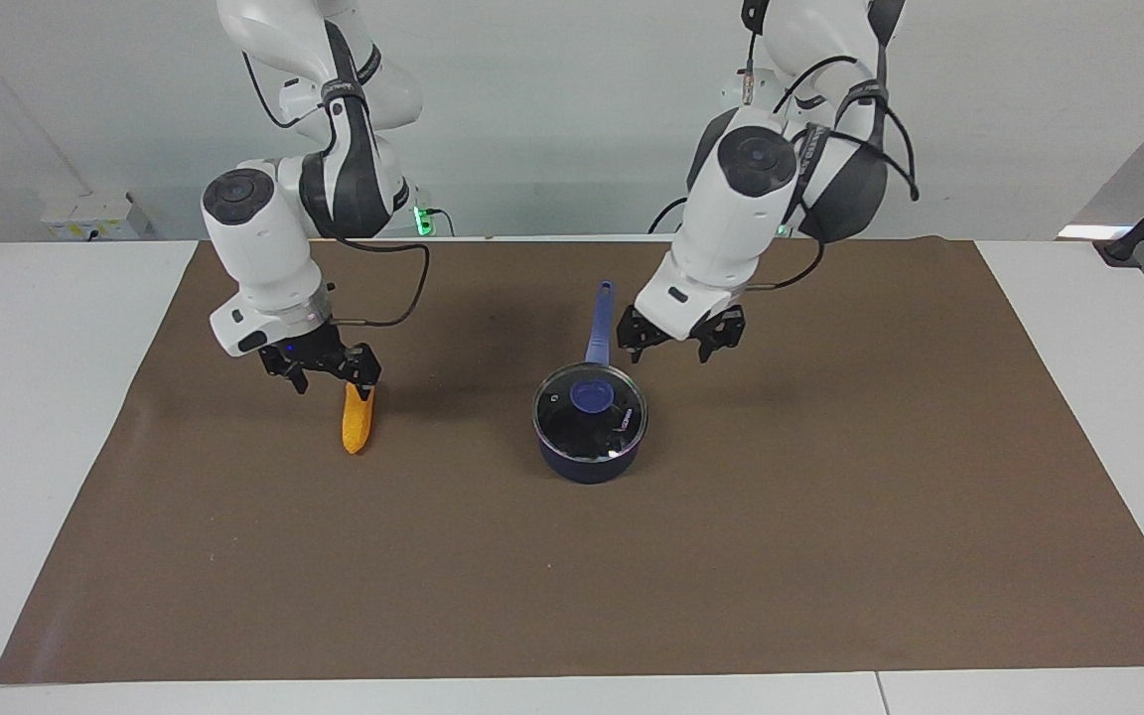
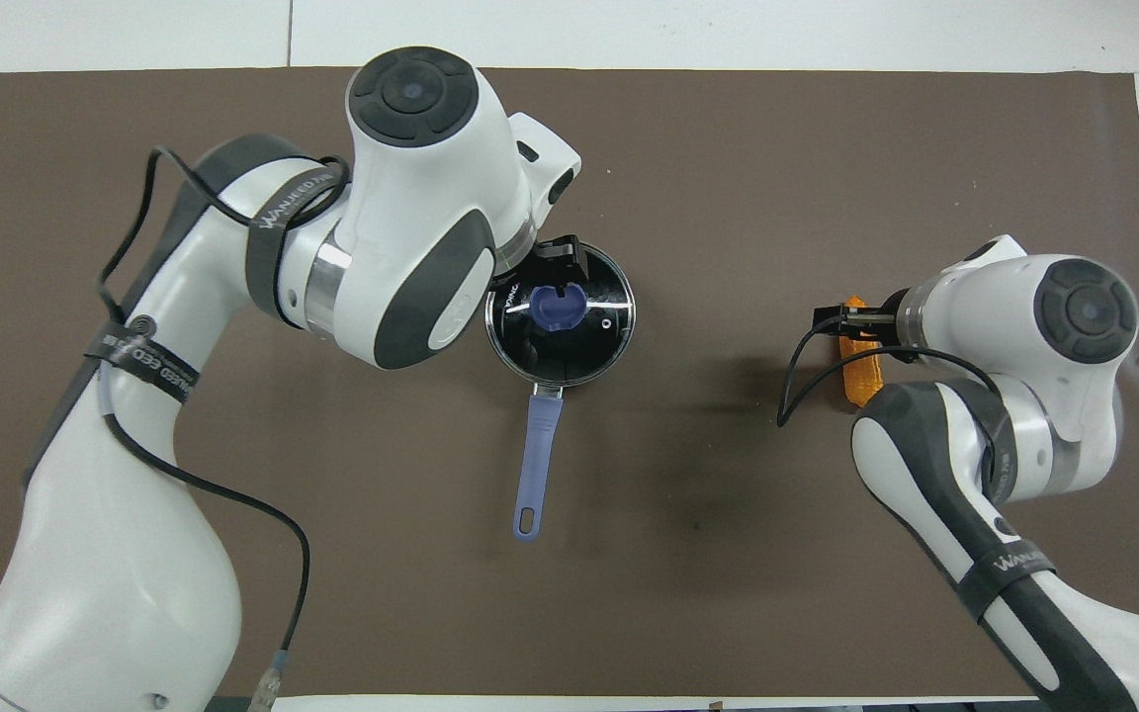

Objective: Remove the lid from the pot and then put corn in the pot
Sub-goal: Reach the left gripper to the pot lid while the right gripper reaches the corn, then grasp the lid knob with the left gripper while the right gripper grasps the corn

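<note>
Now we see the lid (image 1: pixel 590 409) resting on the pot (image 1: pixel 589 463) mid-mat, the left gripper (image 1: pixel 679 339) spread open above its handle, while the right gripper (image 1: pixel 332 374) hovers open over the corn (image 1: pixel 358 425) toward the right arm's end.

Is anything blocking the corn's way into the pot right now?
Yes: the lid sits on the pot, covering its opening. The corn is by the right gripper; the left gripper hangs above the lid's handle.
</note>
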`<state>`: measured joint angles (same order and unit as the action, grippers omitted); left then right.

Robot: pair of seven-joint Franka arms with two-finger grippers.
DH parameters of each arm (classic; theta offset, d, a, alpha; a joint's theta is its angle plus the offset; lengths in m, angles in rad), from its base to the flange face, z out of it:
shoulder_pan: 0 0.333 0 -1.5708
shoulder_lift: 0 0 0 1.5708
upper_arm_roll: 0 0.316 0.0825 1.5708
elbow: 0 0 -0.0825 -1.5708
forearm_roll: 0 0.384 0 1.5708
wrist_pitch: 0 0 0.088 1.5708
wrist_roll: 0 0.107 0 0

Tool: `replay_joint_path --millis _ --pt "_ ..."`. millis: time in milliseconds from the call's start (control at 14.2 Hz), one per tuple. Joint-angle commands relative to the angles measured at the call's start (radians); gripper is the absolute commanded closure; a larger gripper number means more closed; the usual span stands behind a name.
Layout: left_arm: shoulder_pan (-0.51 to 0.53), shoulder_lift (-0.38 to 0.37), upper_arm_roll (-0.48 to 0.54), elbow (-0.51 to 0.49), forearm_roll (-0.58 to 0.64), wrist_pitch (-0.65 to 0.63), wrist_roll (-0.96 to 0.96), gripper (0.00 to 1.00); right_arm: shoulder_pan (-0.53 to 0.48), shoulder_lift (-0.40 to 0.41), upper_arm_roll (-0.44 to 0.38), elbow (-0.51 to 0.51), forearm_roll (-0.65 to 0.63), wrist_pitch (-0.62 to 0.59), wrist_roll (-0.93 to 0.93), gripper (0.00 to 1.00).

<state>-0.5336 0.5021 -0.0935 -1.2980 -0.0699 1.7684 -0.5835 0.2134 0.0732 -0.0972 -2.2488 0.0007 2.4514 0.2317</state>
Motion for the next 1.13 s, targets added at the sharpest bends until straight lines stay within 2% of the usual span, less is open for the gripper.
replay_joint_path --millis 0,282,494,635,776,846,917,1058 --pt "-0.025 0.044 0.018 0.043 0.007 0.017 -0.038 0.00 -0.006 -0.026 0.002 -0.077 0.005 0.058 -0.080 0.00" --pt "-0.039 0.062 0.015 0.037 0.002 0.062 -0.073 0.00 -0.022 0.022 0.002 -0.080 0.005 0.115 -0.179 0.00" --pt "-0.049 0.062 0.015 0.008 0.001 0.118 -0.097 0.00 -0.057 0.023 0.002 -0.084 0.005 0.127 -0.157 0.02" --pt "-0.063 0.062 0.017 -0.006 0.005 0.134 -0.101 0.00 -0.049 0.023 0.002 -0.087 0.005 0.127 -0.114 0.14" --pt "-0.062 0.061 0.018 -0.009 0.022 0.123 -0.101 0.00 -0.046 0.022 0.002 -0.089 0.005 0.127 -0.106 0.21" --pt "-0.062 0.061 0.018 -0.009 0.024 0.121 -0.101 0.00 -0.046 0.022 0.002 -0.089 0.005 0.127 -0.104 0.33" --pt "-0.062 0.061 0.018 -0.009 0.025 0.120 -0.101 0.00 -0.045 0.022 0.002 -0.089 0.005 0.127 -0.104 0.49" --pt "-0.060 0.059 0.018 -0.012 0.044 0.115 -0.099 0.00 -0.045 0.022 0.002 -0.089 0.005 0.126 -0.114 0.89"
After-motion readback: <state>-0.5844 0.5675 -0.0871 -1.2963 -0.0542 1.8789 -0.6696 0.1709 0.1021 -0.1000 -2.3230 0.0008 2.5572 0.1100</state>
